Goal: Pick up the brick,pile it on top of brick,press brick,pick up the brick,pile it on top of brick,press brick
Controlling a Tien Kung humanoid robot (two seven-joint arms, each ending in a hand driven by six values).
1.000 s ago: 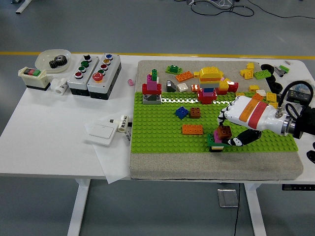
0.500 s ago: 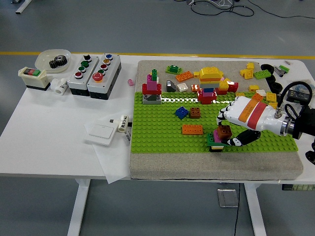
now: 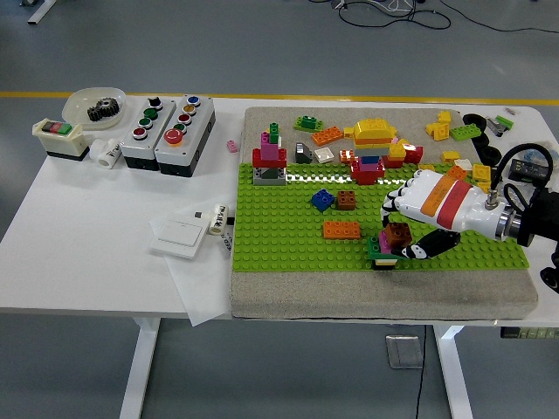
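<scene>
**Right hand on the brown brick: watch for a skewed seat**

Right hand (image 3: 403, 229) is curled around the brown brick (image 3: 398, 233), fingers over its top and thumb low on its right side, so I read it as holding. That brick sits on a small stack (image 3: 382, 249) of pink and green pieces near the front of the green baseplate (image 3: 279, 236). I cannot tell whether the studs are fully engaged. My worry: if I press off-centre, the stack could tip or the brown brick could seat crooked. Letting go carelessly might also drag it free. An orange brick (image 3: 341, 230) lies just left, clear for now. Left hand is out of view.
</scene>
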